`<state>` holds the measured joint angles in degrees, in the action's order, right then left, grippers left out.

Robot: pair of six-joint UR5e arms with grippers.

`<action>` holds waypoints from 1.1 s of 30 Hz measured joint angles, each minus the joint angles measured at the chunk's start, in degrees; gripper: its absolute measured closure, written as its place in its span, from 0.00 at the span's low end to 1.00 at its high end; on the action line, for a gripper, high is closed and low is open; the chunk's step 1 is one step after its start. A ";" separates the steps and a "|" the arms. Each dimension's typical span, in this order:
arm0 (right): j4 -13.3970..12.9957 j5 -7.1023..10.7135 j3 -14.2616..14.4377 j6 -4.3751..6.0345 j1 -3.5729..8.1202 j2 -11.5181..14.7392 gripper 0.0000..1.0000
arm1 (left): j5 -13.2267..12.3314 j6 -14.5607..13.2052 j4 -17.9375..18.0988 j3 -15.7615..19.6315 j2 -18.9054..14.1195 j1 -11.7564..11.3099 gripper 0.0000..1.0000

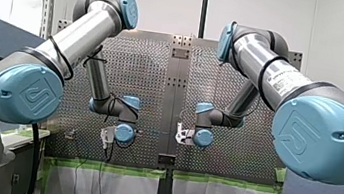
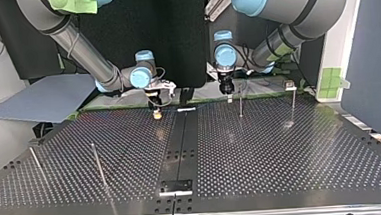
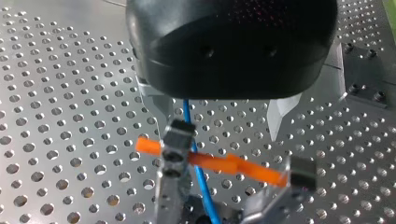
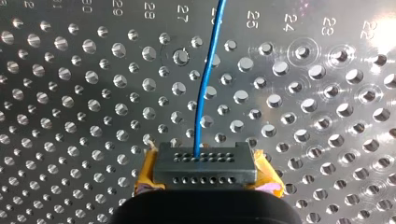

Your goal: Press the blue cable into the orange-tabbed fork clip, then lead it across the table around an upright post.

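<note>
Left gripper [image 3: 219,127] straddles blue cable [image 3: 201,182] over clip [image 3: 177,140].

A robotics lab: robot arms [image 1: 74,39] over a perforated metal table [image 2: 281,147].

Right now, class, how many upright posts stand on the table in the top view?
4: posts at near left, posts at far right; others may be hidden.

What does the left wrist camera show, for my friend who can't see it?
A thin blue cable runs between the open metal fingers of my left arm's black gripper and crosses an orange-tabbed metal fork clip. Underneath lies a shiny perforated metal table.
</note>
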<state>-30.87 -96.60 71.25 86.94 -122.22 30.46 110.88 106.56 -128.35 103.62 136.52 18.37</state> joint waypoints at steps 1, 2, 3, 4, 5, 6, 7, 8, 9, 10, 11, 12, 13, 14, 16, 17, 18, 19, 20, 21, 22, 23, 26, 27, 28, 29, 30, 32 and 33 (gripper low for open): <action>-0.01 0.00 0.00 0.00 0.00 -0.03 1.00 | 0.00 -0.13 0.00 0.00 0.00 -0.05 0.00; -0.03 0.00 0.00 0.00 0.01 -0.07 1.00 | -0.02 -0.23 0.01 -0.01 0.00 -0.09 0.00; -0.06 0.00 0.00 0.00 0.01 -0.11 1.00 | -0.06 -0.38 0.06 -0.01 0.00 -0.13 0.00; -0.07 0.00 0.00 0.00 0.02 -0.19 1.00 | -0.13 -0.49 0.14 -0.01 0.00 -0.15 0.00; -0.10 0.00 0.00 0.00 0.04 -0.29 1.00 | -0.27 -0.60 0.28 -0.02 0.00 -0.15 0.00; -0.12 0.00 0.00 0.00 0.07 -0.48 1.00 | -0.47 -0.75 0.52 -0.02 0.00 -0.11 0.00; -0.13 0.00 0.00 0.00 0.09 -0.64 1.00 | -0.57 -0.86 0.72 -0.02 0.00 -0.06 0.00; -0.15 0.00 0.00 0.00 0.12 -0.79 1.00 | -0.63 -0.97 0.87 -0.02 0.00 -0.03 0.00; -0.18 0.00 0.00 0.00 0.14 -0.97 1.00 | -0.68 -1.11 1.02 -0.02 0.00 -0.01 0.00; -0.19 0.00 0.00 0.00 0.15 -1.09 1.00 | -0.71 -1.21 1.09 -0.02 0.00 -0.04 0.00; -0.19 0.00 0.00 0.00 0.16 -1.18 1.00 | -0.74 -1.31 1.14 -0.02 0.00 -0.06 0.00; -0.19 0.00 -0.01 0.00 0.18 -1.27 1.00 | -0.76 -1.48 1.19 -0.02 0.00 -0.08 0.00; -0.18 0.00 -0.04 0.00 0.21 -1.31 1.00 | -0.77 -1.64 1.21 -0.02 0.00 -0.10 0.00; -0.15 0.02 -0.10 0.00 0.23 -1.34 1.00 | -0.77 -1.77 1.22 -0.02 0.00 -0.12 0.00; -0.07 0.09 -0.26 0.00 0.27 -1.35 1.00 | -0.75 -1.99 1.24 -0.02 0.00 -0.13 0.00; -0.05 0.11 -0.31 0.00 0.30 -1.35 1.00 | -0.74 -2.05 1.24 -0.02 0.00 -0.11 0.00; -0.02 0.14 -0.35 0.00 0.32 -1.36 1.00 | -0.67 -2.11 1.24 -0.02 0.00 -0.09 0.00; -0.02 0.15 -0.38 0.00 0.33 -1.36 1.00 | -0.56 -2.15 1.25 -0.02 0.00 -0.09 0.00; -0.01 0.15 -0.40 0.00 0.33 -1.37 1.00 | -0.40 -2.17 1.25 -0.02 0.00 -0.08 0.10; 0.00 0.16 -0.42 0.00 0.34 -1.38 1.00 | -0.20 -2.18 1.25 -0.02 0.00 -0.09 0.22; 0.00 0.17 -0.44 0.00 0.34 -1.39 1.00 | -0.02 -2.20 1.25 -0.02 0.00 -0.08 0.22; 0.00 0.17 -0.46 0.00 0.35 -1.39 1.00 | 0.16 -2.21 1.25 -0.02 0.00 -0.06 0.29; 0.00 0.17 -0.50 0.00 0.41 -1.40 1.00 | 0.80 -2.26 1.28 -0.02 0.00 0.02 0.75; 0.01 0.17 -0.50 0.00 0.42 -1.40 1.00 | 0.98 -2.39 1.32 -0.02 0.00 0.11 1.00; 0.01 0.17 -0.51 0.00 0.43 -1.40 1.00 | 1.07 -2.54 1.36 -0.02 0.00 0.18 1.00; 0.02 0.18 -0.51 0.00 0.43 -1.40 1.00 | 1.11 -2.75 1.43 -0.02 0.00 0.25 1.00; 0.03 0.18 -0.52 0.00 0.44 -1.40 1.00 | 1.12 -3.06 1.59 -0.02 0.00 0.35 1.00; 0.04 0.18 -0.52 0.00 0.44 -1.40 1.00 | 1.10 -3.49 1.89 -0.02 0.00 0.48 1.00; 0.06 0.18 -0.53 0.00 0.44 -1.40 1.00 | 1.01 -3.68 2.04 -0.02 0.00 0.54 1.00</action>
<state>-30.81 -96.43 70.72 86.94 -121.79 29.06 111.89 102.88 -126.31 103.60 136.52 18.91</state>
